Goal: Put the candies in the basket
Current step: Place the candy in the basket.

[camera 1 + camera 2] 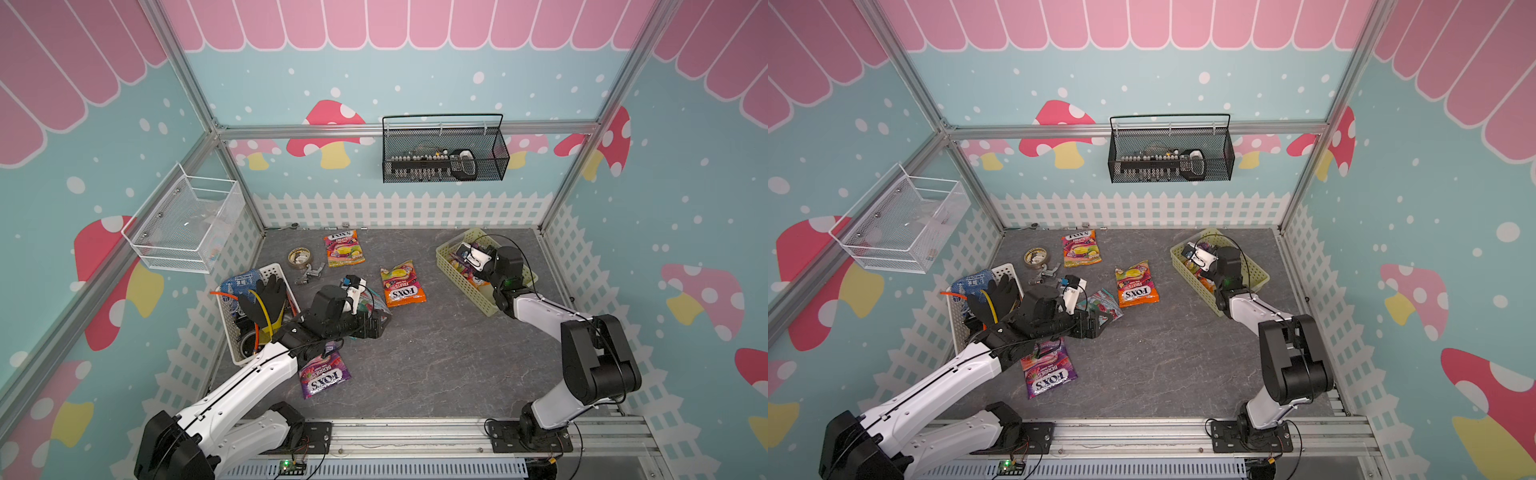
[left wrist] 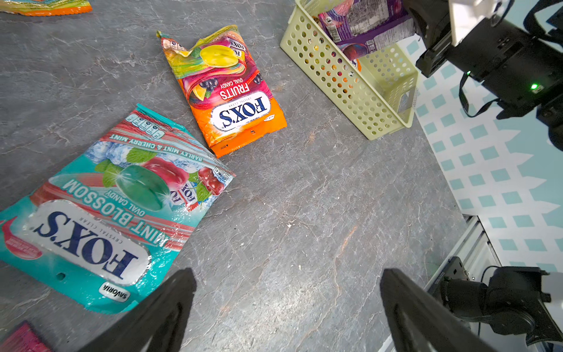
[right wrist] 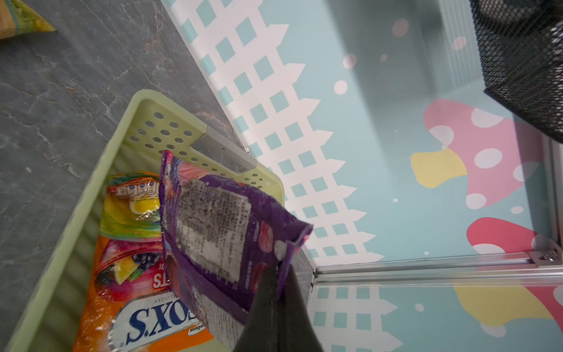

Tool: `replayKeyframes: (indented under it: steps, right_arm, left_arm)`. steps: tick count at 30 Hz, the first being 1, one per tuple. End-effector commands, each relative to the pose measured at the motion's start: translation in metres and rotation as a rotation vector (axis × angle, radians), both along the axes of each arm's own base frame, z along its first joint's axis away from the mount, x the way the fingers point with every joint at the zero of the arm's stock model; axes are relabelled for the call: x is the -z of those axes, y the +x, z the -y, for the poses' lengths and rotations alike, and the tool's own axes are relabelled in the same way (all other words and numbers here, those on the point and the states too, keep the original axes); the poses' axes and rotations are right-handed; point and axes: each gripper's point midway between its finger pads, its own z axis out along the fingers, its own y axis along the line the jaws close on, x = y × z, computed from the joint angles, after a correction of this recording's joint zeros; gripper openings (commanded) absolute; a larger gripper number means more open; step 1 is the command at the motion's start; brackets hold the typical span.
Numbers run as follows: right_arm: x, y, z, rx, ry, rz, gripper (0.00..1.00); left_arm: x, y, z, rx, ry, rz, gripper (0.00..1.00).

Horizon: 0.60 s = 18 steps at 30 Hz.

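My right gripper is shut on a corner of a purple candy bag, which hangs over the pale green basket at the back right. An orange candy bag lies inside the basket. My left gripper is open and empty over bare floor, just beside a teal mint candy bag. Lying flat on the floor are an orange bag mid-floor, another orange bag near the back, and a purple bag under my left arm.
A white lattice basket holding a black glove and tubing stands at the left. A tape roll and a small metal part lie behind it. A black wire basket and a white wire basket hang on the walls.
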Motion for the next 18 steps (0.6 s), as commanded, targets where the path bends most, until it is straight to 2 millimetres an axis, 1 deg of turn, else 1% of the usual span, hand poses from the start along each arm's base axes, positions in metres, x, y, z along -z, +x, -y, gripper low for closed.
replayKeyframes:
  steps: [1, 6, 9, 11, 16, 18]
  right_arm:
    - [0.036, -0.021, 0.007, 0.008, -0.018, -0.147, 0.05]
    - [0.037, -0.035, 0.006, -0.005, -0.002, -0.191, 0.09]
    - [0.039, -0.042, 0.002, -0.021, 0.015, -0.220, 0.16]
    - [0.044, -0.045, 0.003, -0.020, 0.013, -0.248, 0.21]
    - [0.059, -0.051, 0.014, 0.035, -0.016, -0.285, 0.33]
    - [0.062, -0.053, 0.020, 0.064, -0.027, -0.292, 0.36]
  left_arm:
    - [0.010, -0.001, -0.001, 0.014, 0.023, -0.010, 0.99]
    - [0.010, 0.001, 0.000, 0.018, 0.022, -0.013, 0.99]
    - [0.010, 0.000, -0.001, 0.015, 0.020, -0.013, 0.99]
    - [0.008, 0.000, -0.002, 0.011, 0.019, -0.008, 0.99]
    - [0.006, -0.001, -0.003, 0.007, 0.011, -0.002, 0.99]
    - [0.007, -0.001, -0.003, 0.010, 0.011, -0.003, 0.99]
